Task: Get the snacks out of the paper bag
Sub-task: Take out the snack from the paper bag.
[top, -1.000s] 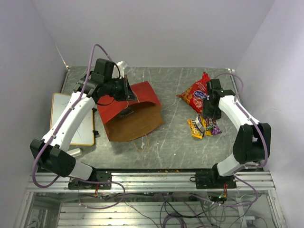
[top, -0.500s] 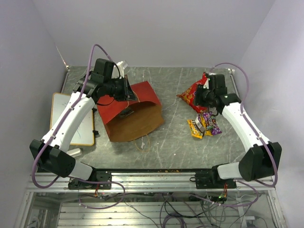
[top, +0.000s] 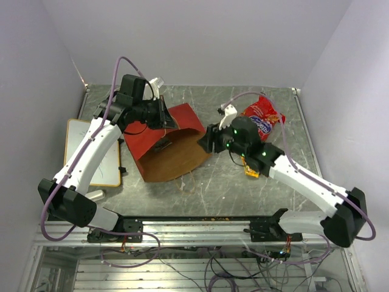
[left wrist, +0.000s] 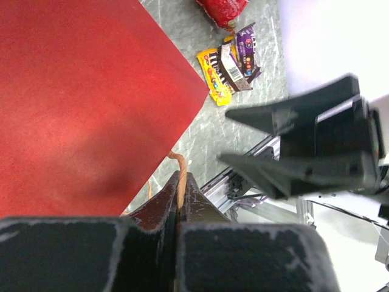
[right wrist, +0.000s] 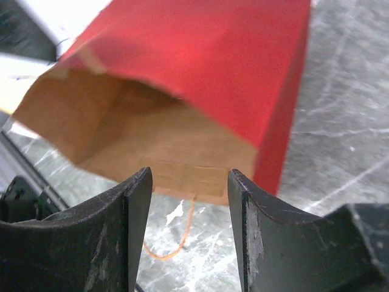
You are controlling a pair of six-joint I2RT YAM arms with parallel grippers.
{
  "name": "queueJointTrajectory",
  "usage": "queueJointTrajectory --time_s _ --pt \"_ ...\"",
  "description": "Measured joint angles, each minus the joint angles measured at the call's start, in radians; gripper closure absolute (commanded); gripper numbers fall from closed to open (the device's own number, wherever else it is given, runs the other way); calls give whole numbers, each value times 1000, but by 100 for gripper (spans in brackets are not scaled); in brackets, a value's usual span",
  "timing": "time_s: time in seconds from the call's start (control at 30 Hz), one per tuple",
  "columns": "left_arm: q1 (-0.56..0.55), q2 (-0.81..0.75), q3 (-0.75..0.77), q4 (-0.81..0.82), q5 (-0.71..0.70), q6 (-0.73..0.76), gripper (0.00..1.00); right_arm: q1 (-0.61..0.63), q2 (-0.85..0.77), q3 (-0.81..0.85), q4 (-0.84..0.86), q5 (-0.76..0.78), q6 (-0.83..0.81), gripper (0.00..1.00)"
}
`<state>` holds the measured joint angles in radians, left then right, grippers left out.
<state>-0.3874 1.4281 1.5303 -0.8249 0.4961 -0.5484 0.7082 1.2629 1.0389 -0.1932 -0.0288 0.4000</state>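
The paper bag (top: 173,155) lies on its side on the grey marbled table (top: 225,191), left of centre. Its red outside faces up and its brown mouth gapes toward the near edge. One thin twisted handle (top: 182,182) trails onto the table in front of the mouth.

The left tool (top: 164,117) sits at the bag's far upper edge with its fingers clenched tight together. In the left wrist view a thin brown strip shows in the seam between the fingers (left wrist: 194,204). It is a twisted handle of the bag. The red wall of the bag (left wrist: 79,91) fills most of that view.

The right tool (top: 208,139) is at the right side of the bag's mouth, pointing at it. Its fingers stand apart, released, with nothing between them. The right wrist view looks between them into the kraft interior (right wrist: 140,121), where no snack can be made out.

The snacks are outside the bag, on the right half of the table. The red chip bag (top: 264,115) lies toward the far right. The small candy packets (left wrist: 228,64), yellow, dark and purple, lie in a cluster nearer than it, mostly hidden under the right arm in the top view.

A yellow-framed whiteboard (top: 109,165) lies at the table's left edge.
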Motion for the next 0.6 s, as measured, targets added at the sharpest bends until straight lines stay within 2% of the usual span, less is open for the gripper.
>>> queueJointTrajectory --time_s 0.17,0.27,0.4,0.6 --pt "0 0 0 15 11 -14 93 126 -134 -151 148 -5 -103 47" --pt "0 0 -2 18 14 -19 93 194 -133 -183 219 -20 -197 47" --pt "0 0 -2 17 13 -21 93 282 -43 -190 319 -50 -365 47" --pt "0 0 -2 6 8 -29 93 320 180 -199 497 -99 -690 46"
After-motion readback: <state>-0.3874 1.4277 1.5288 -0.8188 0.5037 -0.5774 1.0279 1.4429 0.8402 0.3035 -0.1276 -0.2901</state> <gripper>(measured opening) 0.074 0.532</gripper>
